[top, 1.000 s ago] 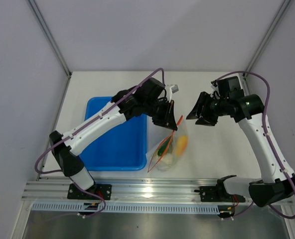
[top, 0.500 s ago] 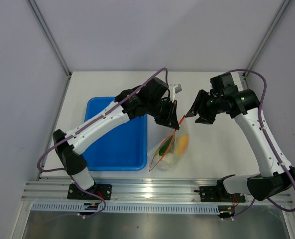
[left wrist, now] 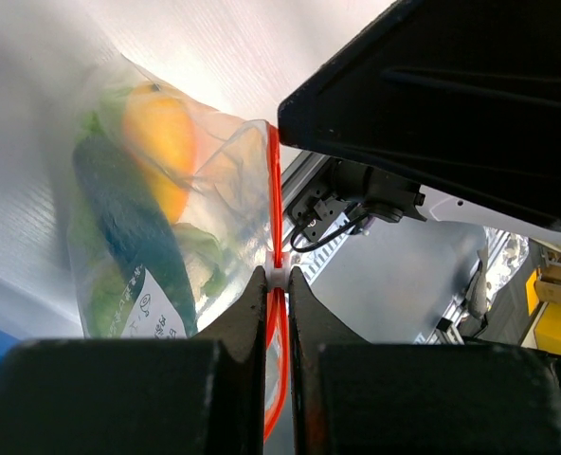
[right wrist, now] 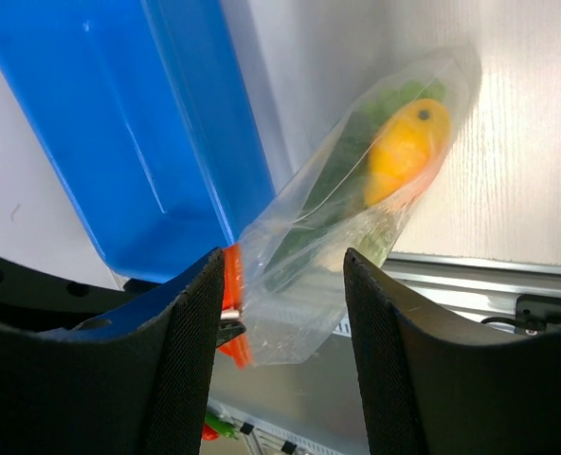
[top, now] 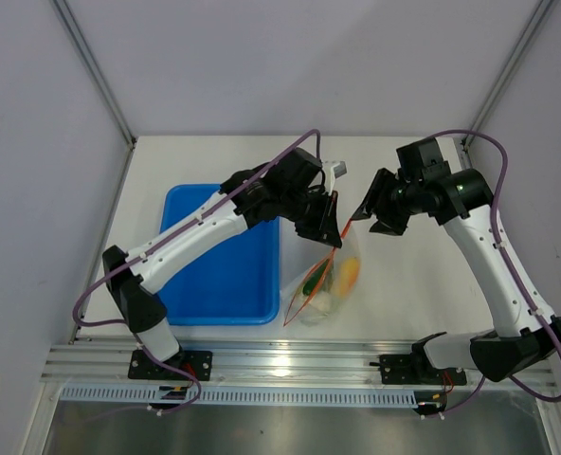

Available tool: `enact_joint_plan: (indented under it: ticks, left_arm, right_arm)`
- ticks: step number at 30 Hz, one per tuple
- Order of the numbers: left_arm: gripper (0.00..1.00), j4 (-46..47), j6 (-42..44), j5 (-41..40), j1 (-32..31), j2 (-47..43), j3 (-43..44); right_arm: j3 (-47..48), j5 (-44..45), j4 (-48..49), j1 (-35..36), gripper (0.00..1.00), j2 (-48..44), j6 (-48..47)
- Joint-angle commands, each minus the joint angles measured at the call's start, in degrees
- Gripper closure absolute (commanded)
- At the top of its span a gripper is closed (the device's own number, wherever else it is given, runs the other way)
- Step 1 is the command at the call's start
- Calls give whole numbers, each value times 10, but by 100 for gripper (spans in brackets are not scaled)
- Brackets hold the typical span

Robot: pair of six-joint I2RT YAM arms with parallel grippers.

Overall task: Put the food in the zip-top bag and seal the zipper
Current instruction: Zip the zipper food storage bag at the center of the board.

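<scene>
Right pincer [top: 371, 219] moved left, slightly up, now nearer zipper [top: 342, 232].

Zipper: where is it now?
In the top view the zipper is mid-table, just right of the blue tray, pinched in the left claw, with the open right claw close by.

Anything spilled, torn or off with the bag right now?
Nothing stands out. The food sits inside the zip-top bag, no spill or tear visible. The left claw pinches the zipper, holding the bag tilted; the right claw is open nearby.
</scene>
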Motion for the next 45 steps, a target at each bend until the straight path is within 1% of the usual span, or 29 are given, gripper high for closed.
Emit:
enact_joint_plan:
  ticks: [1,7,18,21,22,23,24,27,28,30,33,34,37,44,45]
  left_arm:
    - [99,12,13,4,-6,2,28]
    - [100,13,13,6,-6,7,35]
    - [99,4,18,6,-6,20,57]
    - [99,4,17,6,-6,23,61]
    - [100,4,17,7,-6,23,62]
    - [99,3,18,6,-6,24,63]
    - [99,2,18,6,-7,25,66]
    - [99,0,19,4,-6,26,68]
    - [99,-2,19,4,-6,28,69]
    - [99,-3,20,4,-6,29,71]
    - [99,-4,20,3,-6,30,76]
    - [99,-4,21,3,-6,33,78]
    - [100,-10,24,2,-6,35,83]
    - [99,-17,27,6,-6,36,88]
    - [99,-20,28,6,-6,36,87]
  right_arm:
    - [36,17,-3,6,44,-4,11]
    - [35,17,0,19,47,3,13]
    - [33,24,1,42,48,23,17]
    - [27,18,5,46,50,29,19]
    - [19,14,7,47,56,29,18]
    - [15,10,10,47,59,29,20]
    - [10,6,12,47,65,30,20]
    - [8,3,15,47,72,31,20]
    - [9,0,15,47,76,32,20]
    - [8,-2,19,47,78,32,20]
    - [4,-12,21,44,87,34,18]
    - [3,-17,22,43,93,35,16]
    - [-3,-26,25,39,100,35,14]
    - [-25,-38,44,20,100,23,11]
    - [-39,-53,52,10,100,14,10]
